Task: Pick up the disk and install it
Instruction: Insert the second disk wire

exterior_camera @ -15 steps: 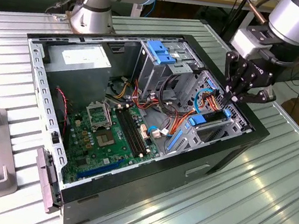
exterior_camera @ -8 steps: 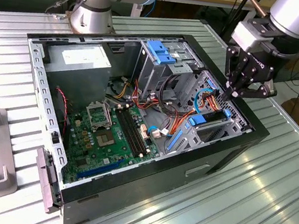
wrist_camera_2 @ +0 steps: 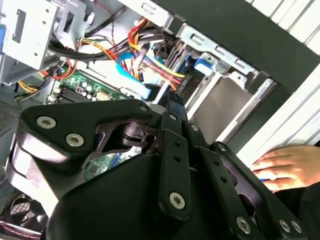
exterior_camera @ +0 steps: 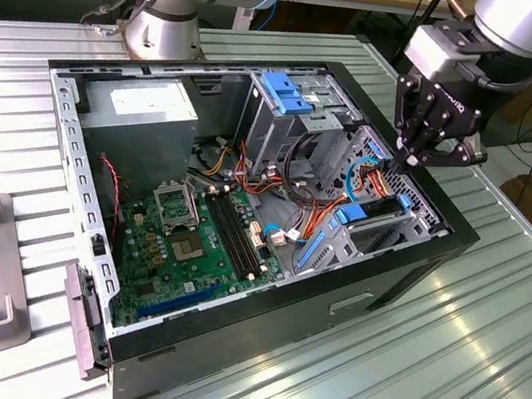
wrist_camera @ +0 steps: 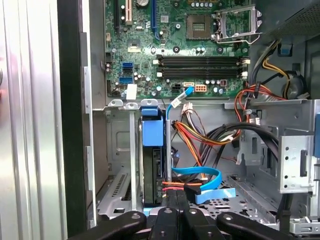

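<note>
A: Disk sits on edge in the drive bay at the case's 3 o'clock corner, long axis running down into the slot, blue carrier tab up.

B: Pincer?

A: Hovers above that bay, fingers drawn together, empty; disk looks seated.

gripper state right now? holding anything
Gripper: shut, holding nothing, poised above the disk that sits on edge in the case's bay.
</note>
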`<state>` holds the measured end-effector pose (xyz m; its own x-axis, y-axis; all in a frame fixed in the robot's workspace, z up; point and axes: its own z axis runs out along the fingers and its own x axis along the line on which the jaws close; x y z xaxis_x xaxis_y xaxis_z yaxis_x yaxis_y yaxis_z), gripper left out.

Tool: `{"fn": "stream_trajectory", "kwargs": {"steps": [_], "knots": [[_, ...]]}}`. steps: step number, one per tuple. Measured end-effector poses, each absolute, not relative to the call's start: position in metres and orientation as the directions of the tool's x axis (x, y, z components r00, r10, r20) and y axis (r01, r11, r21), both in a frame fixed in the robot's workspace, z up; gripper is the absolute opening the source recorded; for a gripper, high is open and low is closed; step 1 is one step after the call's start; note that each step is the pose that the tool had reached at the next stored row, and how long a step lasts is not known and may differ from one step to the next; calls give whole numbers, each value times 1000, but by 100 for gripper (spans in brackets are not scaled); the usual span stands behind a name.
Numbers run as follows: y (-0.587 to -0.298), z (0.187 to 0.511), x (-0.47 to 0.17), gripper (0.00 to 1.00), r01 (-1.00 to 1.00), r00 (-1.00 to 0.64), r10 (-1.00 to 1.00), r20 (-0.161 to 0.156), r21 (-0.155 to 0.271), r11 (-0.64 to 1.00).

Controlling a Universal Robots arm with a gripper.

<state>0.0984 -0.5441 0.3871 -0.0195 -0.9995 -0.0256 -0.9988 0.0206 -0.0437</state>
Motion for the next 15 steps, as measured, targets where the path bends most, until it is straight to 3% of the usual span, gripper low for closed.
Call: {"fn": "stream_trajectory", "kwargs": {"steps": [10,12,14,15], "knots": [[-526,390,94,10,-999,-19,-1000,-20,-42,20],[-526,390,94,16,-999,-19,-1000,-20,-42,20],[-526,390,94,16,-999,-18,-1000,-20,-42,19],[-526,389,94,24,-999,-14,-1000,-20,-42,15]]}}
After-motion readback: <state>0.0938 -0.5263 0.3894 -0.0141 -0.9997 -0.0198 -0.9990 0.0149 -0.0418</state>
